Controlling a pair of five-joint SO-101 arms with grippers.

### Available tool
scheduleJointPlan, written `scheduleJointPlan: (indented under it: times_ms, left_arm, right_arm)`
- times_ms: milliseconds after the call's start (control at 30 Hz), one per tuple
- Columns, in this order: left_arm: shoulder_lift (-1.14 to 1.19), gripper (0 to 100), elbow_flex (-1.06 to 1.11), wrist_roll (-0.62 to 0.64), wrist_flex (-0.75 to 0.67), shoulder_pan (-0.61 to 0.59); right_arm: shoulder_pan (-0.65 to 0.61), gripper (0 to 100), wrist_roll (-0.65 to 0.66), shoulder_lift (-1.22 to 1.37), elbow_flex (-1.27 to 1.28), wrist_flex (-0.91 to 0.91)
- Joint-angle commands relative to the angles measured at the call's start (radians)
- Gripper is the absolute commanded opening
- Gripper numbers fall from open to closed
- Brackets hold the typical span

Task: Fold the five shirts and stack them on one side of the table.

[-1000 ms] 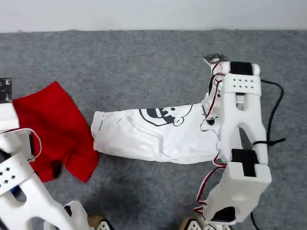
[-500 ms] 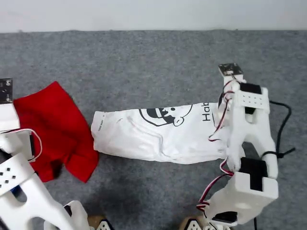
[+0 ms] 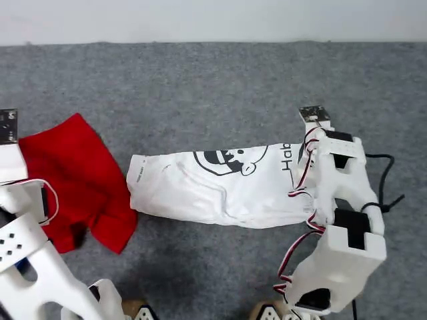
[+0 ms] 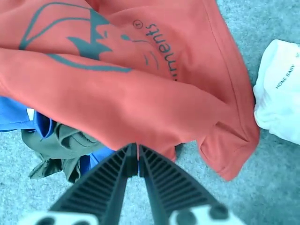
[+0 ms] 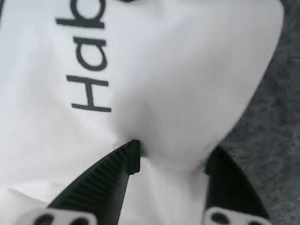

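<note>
A white shirt (image 3: 213,190) with a black cartoon print lies folded into a long strip across the middle of the grey table. My right arm (image 3: 337,173) stands over its right end. In the right wrist view my right gripper (image 5: 176,157) is open, its fingers pressed onto the white shirt (image 5: 164,70) with a hump of fabric between them. A red shirt (image 3: 73,167) lies at the left. My left gripper (image 4: 138,157) is shut and empty just above the red shirt (image 4: 131,89), which lies on top of a blue shirt (image 4: 18,117) and an olive one (image 4: 61,145).
The left arm (image 3: 20,247) fills the near left corner. The collar end of the white shirt (image 4: 279,93) almost touches the red shirt's sleeve. Bare grey carpet (image 3: 200,87) stretches behind the shirts up to the back wall.
My right arm shifted to the right, uncovering the lettering on the white shirt's right end, then came down onto the shirt. The shirts and the left arm stayed still.
</note>
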Motion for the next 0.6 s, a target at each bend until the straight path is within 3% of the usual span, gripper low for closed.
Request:
scheduleJointPlan:
  times_ms: [0, 67, 200, 567]
  left_arm:
    - [-0.018, 2, -0.004, -0.002, -0.018, 0.009]
    - [-0.018, 2, -0.004, -0.002, -0.018, 0.009]
    - [-0.020, 2, -0.007, -0.002, -0.017, 0.009]
    - [-0.026, 2, -0.008, -0.002, -0.018, 0.041]
  right_arm:
    - [-0.002, 5.7, 0.009, -0.012, -0.008, 0.018]
    - [0.005, 0.6, 0.015, -0.028, -0.008, 0.019]
    - [0.044, 1.0, 0.066, -0.090, -0.009, 0.044]
    - [0.361, 1.0, 0.500, -0.170, -0.098, 0.044]
